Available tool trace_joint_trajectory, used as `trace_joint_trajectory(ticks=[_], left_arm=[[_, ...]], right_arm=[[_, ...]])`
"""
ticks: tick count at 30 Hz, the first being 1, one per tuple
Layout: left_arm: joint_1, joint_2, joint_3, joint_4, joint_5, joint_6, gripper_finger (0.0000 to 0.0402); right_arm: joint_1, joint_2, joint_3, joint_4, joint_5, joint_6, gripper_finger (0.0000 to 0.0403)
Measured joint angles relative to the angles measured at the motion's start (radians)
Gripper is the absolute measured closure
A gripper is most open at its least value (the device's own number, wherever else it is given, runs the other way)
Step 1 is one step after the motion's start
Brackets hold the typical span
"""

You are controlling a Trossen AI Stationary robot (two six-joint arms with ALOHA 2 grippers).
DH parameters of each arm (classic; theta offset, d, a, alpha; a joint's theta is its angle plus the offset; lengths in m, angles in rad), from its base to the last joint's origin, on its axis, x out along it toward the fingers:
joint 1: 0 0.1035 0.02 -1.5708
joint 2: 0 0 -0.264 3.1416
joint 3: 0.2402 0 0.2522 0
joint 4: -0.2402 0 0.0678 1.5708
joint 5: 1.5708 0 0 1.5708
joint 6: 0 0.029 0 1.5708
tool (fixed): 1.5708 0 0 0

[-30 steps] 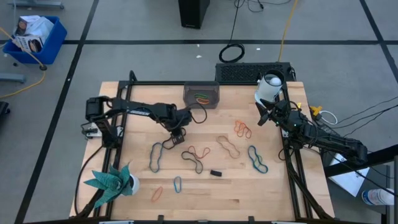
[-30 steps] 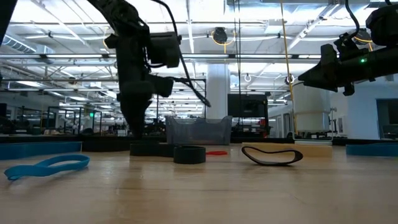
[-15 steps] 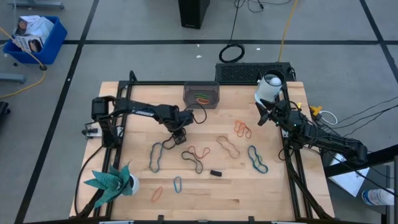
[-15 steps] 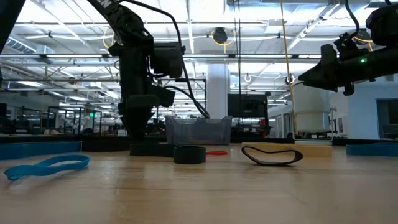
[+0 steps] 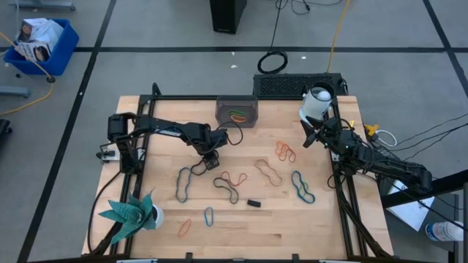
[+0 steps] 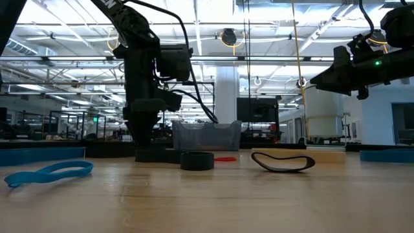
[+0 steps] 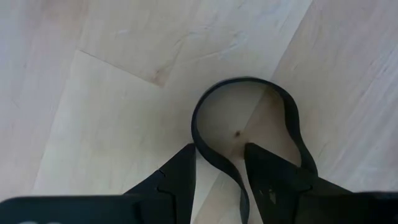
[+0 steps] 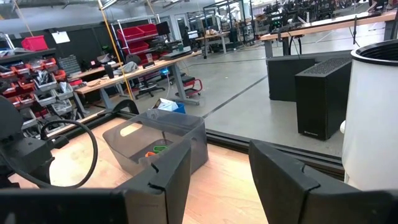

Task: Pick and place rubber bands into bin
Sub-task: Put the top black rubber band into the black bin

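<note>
A pick is being set up. In the high view, just left of the frame's centre, the left gripper (image 5: 210, 158) is being held low over the black rubber band (image 7: 249, 134), which is lying flat on the table (image 5: 322, 219). In the left wrist view the two dark fingers (image 7: 180, 171) are being kept apart with one strand of the band's loop running between them; nothing is being squeezed yet. The right gripper (image 5: 310, 136) is being held raised at the right of the high view, its fingers spread and nothing between them.

The bin (image 5: 237, 111) is sitting at the upper middle of the table with orange and green bands already inside. The other rubber bands (image 5: 232, 183) are lying scattered across the middle and lower part of the board.

Judged from this, the next move calls for the fingers to be closed on that strand, then lifted and carried up toward the bin.

Against the frame a second back, the left arm is being seen lowered slightly and settled; since half a second ago nothing is being seen to change. The right arm is unchanged.
</note>
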Motion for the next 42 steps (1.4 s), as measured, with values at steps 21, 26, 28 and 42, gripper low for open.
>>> trace_joint_trajectory(ticks=[21,26,28,42], left_arm=[[-0.001,0.002,-0.001,0.003,-0.004,-0.011,0.0328],[-0.001,0.002,-0.001,0.005,-0.001,0.033,0.0392],[-0.001,0.002,-0.001,0.005,0.001,0.042,0.0389],[-0.019,-0.1,0.081,-0.025,0.011,0.116,0.0395]], right_arm=[[0.0,0.0,0.0,0.0,0.0,0.0,0.0248],[0.0,0.0,0.0,0.0,0.0,0.0,0.0248],[0.0,0.0,0.0,0.0,0.0,0.0,0.0248],[0.0,0.0,0.0,0.0,0.0,0.0,0.0248]])
